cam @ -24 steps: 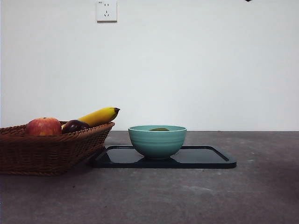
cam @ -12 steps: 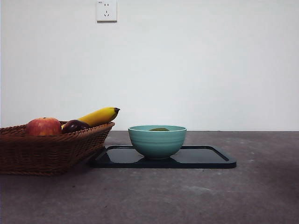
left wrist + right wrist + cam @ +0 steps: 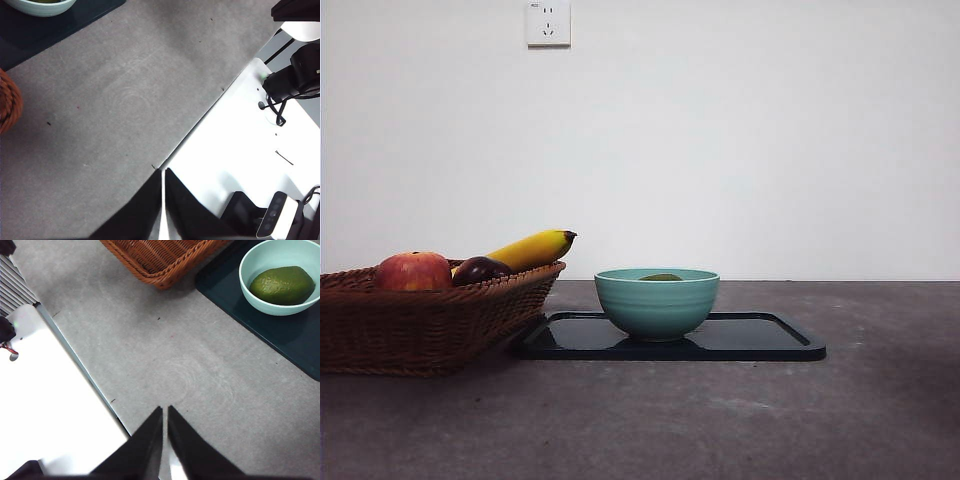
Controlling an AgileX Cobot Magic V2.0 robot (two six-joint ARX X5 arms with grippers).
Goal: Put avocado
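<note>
Both claws hang clenched and empty above the near edge of the grey worktop, away from the fruit. Left claw (image 3: 163,200) has its two black jaws pressed together with only a thin slit between them, poised over the line where the grey worktop (image 3: 125,100) meets a white surface (image 3: 240,150) carrying black cables and camera gear. Right claw (image 3: 164,440) is likewise squeezed together, holding nothing, over bare grey surface near a white panel (image 3: 45,405).

Out from the right claw, a dark tray (image 3: 280,335) lies on the worktop, and a pale teal bowl (image 3: 250,285) stands on it. Inside the bowl rests the avocado (image 3: 282,285), dull green and pebbly, lying on its side. In the front view only the top of the avocado (image 3: 661,277) peeks over the rim of the bowl (image 3: 657,303), which sits near the middle of the tray (image 3: 760,340).

Just beside the tray stands a wicker basket (image 3: 420,325), its corner close to the tray's end. It holds a red apple (image 3: 412,271), a dark plum (image 3: 480,269) and a yellow banana (image 3: 532,249) propped over the rim. A wall socket (image 3: 548,22) is on the white wall behind.
</note>
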